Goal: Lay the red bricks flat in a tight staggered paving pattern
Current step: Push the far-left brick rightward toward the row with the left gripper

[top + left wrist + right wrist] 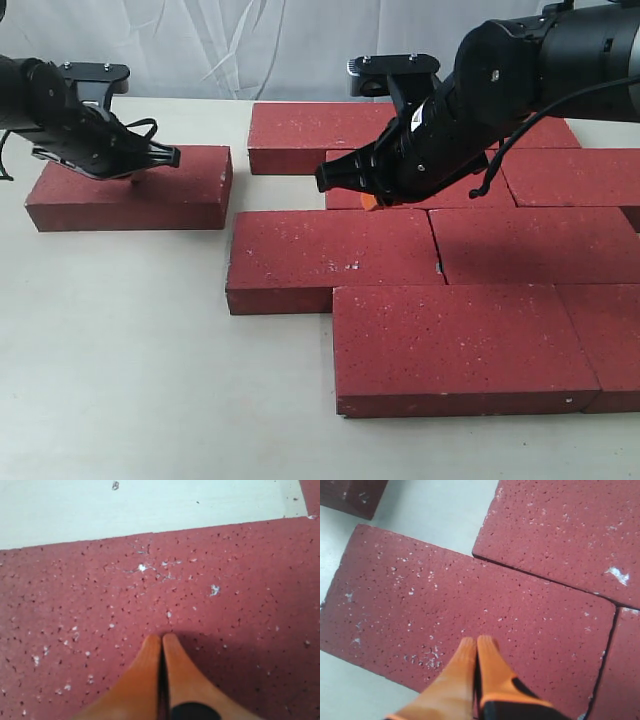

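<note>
- My left gripper (161, 639) was pinched closed over the lone red brick (130, 190) at nine o'clock.
- My right gripper (476, 642), also closed, hung above the paved red bricks (330, 255) toward three o'clock.

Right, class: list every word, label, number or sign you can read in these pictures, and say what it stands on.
No readable text anywhere.
The bricks show only pale speckles.
The tiny dark mark on the table is too small to read.
</note>
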Controlling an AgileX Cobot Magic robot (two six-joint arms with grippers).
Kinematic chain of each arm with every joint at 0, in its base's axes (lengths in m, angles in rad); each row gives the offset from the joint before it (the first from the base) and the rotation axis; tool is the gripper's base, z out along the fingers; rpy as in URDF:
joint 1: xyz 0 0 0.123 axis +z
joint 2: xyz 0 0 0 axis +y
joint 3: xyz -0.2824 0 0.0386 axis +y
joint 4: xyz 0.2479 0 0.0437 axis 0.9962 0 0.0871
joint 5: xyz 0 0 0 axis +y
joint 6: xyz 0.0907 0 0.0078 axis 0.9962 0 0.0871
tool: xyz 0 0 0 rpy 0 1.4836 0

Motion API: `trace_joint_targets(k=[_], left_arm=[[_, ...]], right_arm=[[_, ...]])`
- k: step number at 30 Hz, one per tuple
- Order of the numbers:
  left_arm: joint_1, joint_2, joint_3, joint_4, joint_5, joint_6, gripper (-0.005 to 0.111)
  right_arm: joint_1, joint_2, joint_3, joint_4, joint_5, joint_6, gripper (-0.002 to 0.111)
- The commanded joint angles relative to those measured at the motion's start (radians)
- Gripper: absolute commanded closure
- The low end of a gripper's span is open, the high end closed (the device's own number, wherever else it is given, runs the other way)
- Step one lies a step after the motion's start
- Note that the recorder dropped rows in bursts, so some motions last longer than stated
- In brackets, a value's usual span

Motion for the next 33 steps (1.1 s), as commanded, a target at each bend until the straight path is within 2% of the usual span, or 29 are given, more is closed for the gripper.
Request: trace_joint_targets(k=[1, 12, 22, 25, 29, 33], left_arm=[[-0.024, 0.017, 0.007, -0.041, 0.044, 0.000, 0.107], [-0.071, 0.017, 0.007, -0.065, 0.039, 0.000, 0.107], [-0.075, 0.017, 0.007, -0.117, 0.042, 0.017, 0.107], [-0.075, 0.017, 0.007, -0.082, 0.048, 0.053, 0.107], [-0.071, 0.017, 0.007, 0.039, 0.060, 0.050, 0.107], [-0.053, 0.017, 0.007, 0.047, 0.074, 0.048, 0.107]], right_arm=[[-0.006, -0.009, -0.002, -0.004, -0.011, -0.005, 0.109], [-0.006, -0.009, -0.002, -0.004, -0.012, -0.005, 0.109], [-0.006, -0.009, -0.002, -0.004, -0.012, -0.005, 0.109], [-0.006, -0.009, -0.002, -0.004, -0.014, -0.005, 0.109], [-0.006, -0.009, -0.002, -0.004, -0.014, -0.005, 0.109], [-0.006, -0.009, -0.002, -0.004, -0.014, -0.005, 0.109]])
